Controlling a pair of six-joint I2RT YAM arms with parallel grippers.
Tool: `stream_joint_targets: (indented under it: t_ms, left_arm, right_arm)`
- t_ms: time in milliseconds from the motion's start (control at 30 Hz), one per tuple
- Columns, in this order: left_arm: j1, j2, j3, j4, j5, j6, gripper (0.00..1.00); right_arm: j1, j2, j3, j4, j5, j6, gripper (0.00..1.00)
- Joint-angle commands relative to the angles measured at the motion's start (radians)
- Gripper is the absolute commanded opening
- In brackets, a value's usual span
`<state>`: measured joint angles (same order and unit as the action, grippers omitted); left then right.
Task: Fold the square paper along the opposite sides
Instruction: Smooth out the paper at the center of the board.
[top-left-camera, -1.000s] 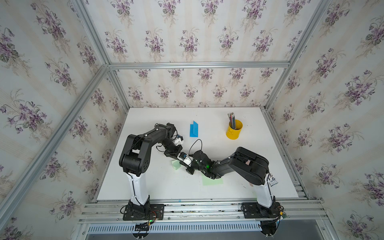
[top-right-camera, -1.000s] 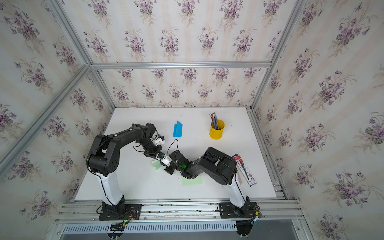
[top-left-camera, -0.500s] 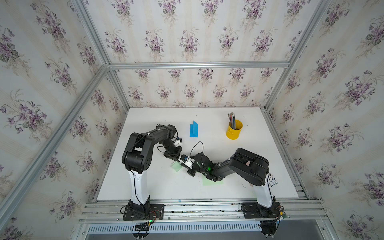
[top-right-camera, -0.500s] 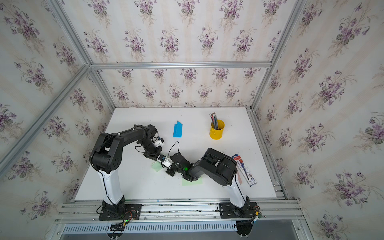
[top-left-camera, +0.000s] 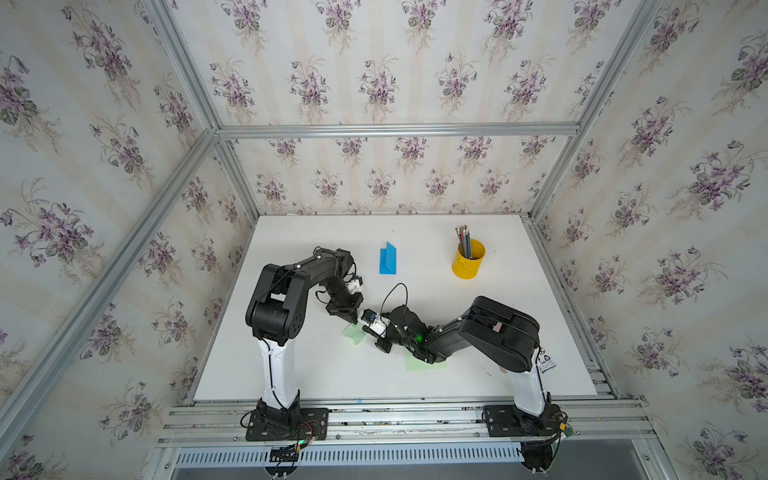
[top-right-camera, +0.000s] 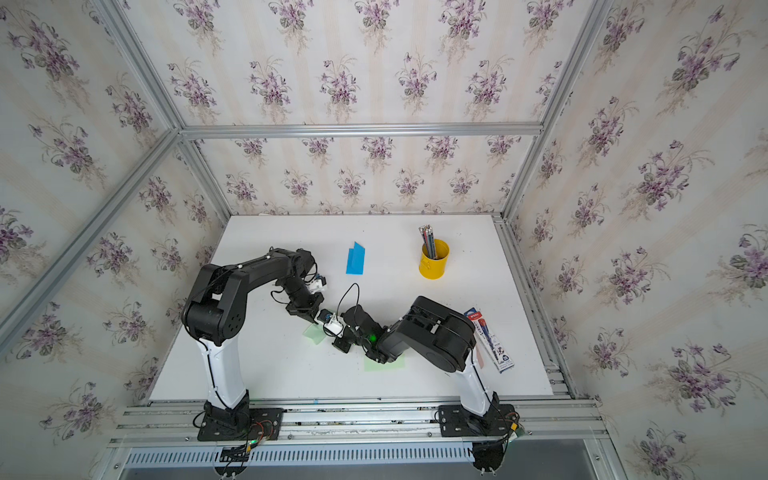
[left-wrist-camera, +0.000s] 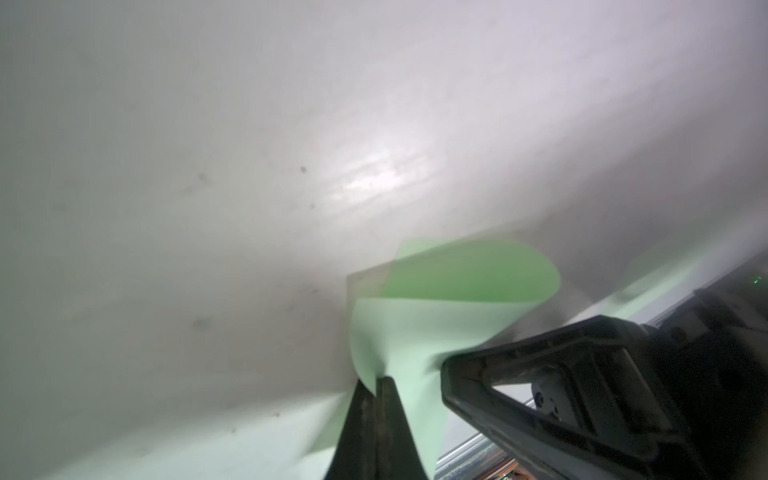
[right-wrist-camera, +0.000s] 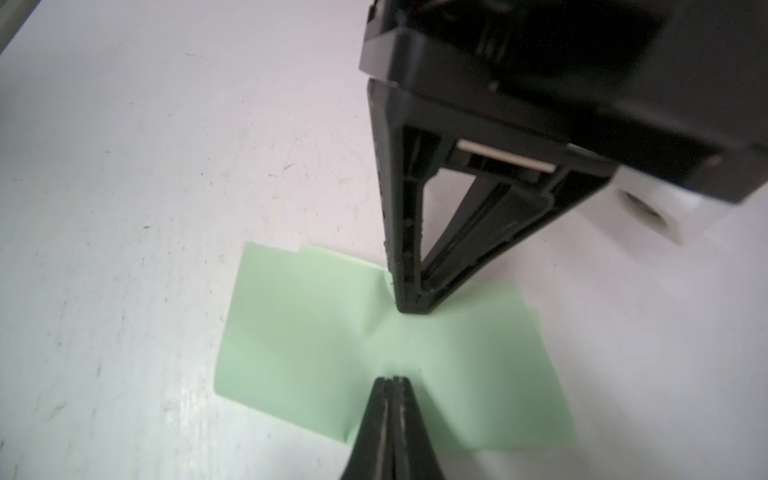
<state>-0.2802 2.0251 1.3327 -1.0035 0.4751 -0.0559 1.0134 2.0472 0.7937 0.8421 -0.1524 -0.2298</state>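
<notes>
The pale green square paper (right-wrist-camera: 316, 332) lies doubled over on the white table, its layers slightly offset; it also shows in both top views (top-left-camera: 352, 333) (top-right-camera: 312, 334). My left gripper (left-wrist-camera: 376, 380) is shut, and the paper's far edge runs into the seam at its tip, with the sheet curling into a loop (left-wrist-camera: 469, 270) beyond. Seen from the right wrist, that left gripper (right-wrist-camera: 409, 309) stands on the paper's far edge. My right gripper (right-wrist-camera: 393, 379) is shut with nothing between its fingers, its tip down on the paper's middle, close to the left tip. Small creases spread between the two tips.
Another green sheet (top-left-camera: 415, 365) lies partly under the right arm. A folded blue paper (top-left-camera: 387, 259) and a yellow cup of pencils (top-left-camera: 468, 259) stand farther back. A pen pack (top-right-camera: 490, 340) lies near the table's right edge.
The left arm has shifted slightly to the right. Both gripper tips stay together at the green paper, which has not moved on the table.
</notes>
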Motion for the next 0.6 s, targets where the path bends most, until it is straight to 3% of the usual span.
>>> stream_joint_targets:
  t_ms: [0,233,567]
  left_arm:
    - [0.001,0.005,-0.011,0.004,-0.014,0.000,0.00]
    - [0.002,0.011,-0.027,0.024,-0.023,0.004,0.00]
    - [0.001,0.027,-0.016,0.014,-0.024,0.029,0.00]
  right_arm:
    - [0.000,-0.011,-0.002,-0.056,0.018,0.012,0.00]
    - [-0.002,-0.060,0.018,-0.031,0.025,0.016,0.00]
    - [-0.001,0.059,0.108,-0.042,-0.002,-0.008,0.00]
